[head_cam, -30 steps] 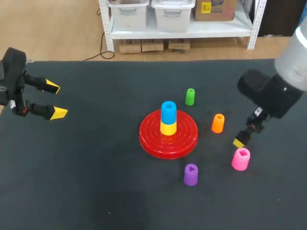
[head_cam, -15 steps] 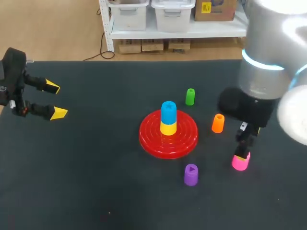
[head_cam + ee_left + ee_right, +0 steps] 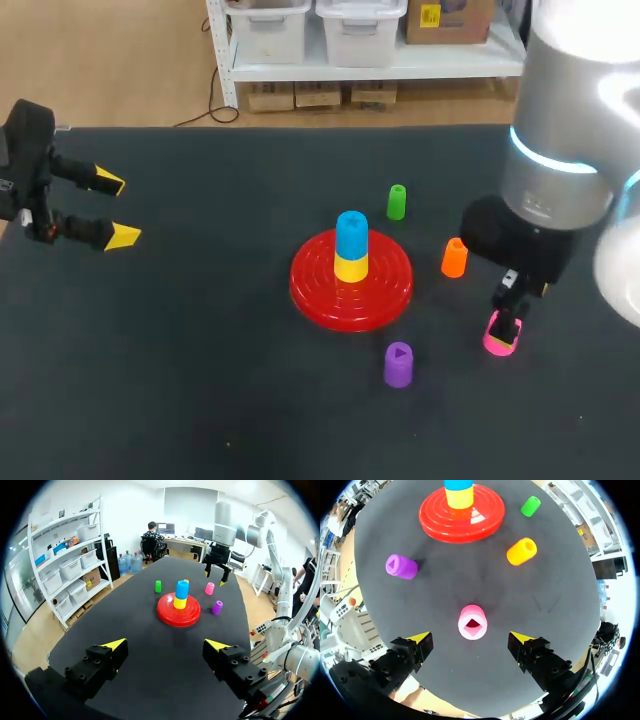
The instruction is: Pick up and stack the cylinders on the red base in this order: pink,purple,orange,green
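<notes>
Pink cylinder point(image 3: 472, 622) stands upright on the dark tabletop point(image 3: 200, 380), right under the right claw point(image 3: 470, 639). From the right wrist, it sits in the gap between the two yellow tips, a little ahead of them. There is bare tabletop on both sides of it, so neither finger touches it. The right claw is spread wide and holds nothing. The top of the pink cylinder has a small square hole.

Ahead of the right claw and off to one side lies the purple cylinder point(image 3: 401, 566). Ahead on the other side is the orange cylinder point(image 3: 522, 551), and the green cylinder point(image 3: 530, 506) is farther out past the orange one. Straight ahead, past all of these, is the red base point(image 3: 485, 520). A yellow cylinder point(image 3: 459, 497) sits on the base, with a blue cylinder point(image 3: 458, 484) on top of it.

From above, the right claw point(image 3: 508, 310) hangs over the pink cylinder point(image 3: 502, 335) and hides part of it.

The left claw point(image 3: 117, 209) is well apart from all the cylinders. Its two fingers are spread wide with nothing between them. From the left wrist, the red base point(image 3: 167, 615) is far ahead of the left claw point(image 3: 165, 644), with the small cylinders around it.
</notes>
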`<control>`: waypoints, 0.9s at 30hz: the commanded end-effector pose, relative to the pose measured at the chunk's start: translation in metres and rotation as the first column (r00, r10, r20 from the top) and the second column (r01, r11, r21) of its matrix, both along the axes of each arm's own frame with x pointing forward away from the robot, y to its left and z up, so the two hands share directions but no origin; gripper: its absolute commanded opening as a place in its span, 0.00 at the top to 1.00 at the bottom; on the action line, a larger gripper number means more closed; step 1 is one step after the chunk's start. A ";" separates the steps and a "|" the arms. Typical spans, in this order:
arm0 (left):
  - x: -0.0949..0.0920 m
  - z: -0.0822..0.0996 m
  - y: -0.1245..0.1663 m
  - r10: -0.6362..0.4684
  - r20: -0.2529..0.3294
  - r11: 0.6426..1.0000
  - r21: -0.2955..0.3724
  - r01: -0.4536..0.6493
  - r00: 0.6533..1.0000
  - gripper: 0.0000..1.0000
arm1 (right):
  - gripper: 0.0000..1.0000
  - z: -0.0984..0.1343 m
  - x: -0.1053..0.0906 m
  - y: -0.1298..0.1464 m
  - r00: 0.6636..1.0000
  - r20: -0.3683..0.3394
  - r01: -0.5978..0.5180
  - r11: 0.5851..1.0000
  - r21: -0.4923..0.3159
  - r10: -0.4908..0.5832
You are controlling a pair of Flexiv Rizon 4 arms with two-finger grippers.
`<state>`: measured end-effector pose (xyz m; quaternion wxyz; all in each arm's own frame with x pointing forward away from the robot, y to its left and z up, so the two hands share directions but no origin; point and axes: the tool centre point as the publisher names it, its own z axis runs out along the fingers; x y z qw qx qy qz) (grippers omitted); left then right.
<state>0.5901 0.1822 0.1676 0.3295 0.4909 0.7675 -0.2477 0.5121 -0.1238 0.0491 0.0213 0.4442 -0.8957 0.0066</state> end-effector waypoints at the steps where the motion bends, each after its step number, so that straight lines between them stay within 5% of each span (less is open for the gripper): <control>1: 0.000 -0.002 0.000 -0.001 0.005 1.000 -0.005 0.001 1.000 0.00 | 0.00 -0.006 -0.004 -0.004 0.999 0.049 0.008 0.999 0.046 -0.010; 24: 0.000 -0.002 0.000 -0.001 0.005 1.000 -0.005 0.001 1.000 0.00 | 0.01 -0.015 0.012 0.007 0.999 0.019 0.038 0.998 0.043 -0.038; 27: 0.000 -0.002 0.000 -0.001 0.005 1.000 -0.005 0.001 1.000 0.00 | 0.29 -0.016 0.011 0.007 0.999 0.018 0.036 0.998 0.045 -0.037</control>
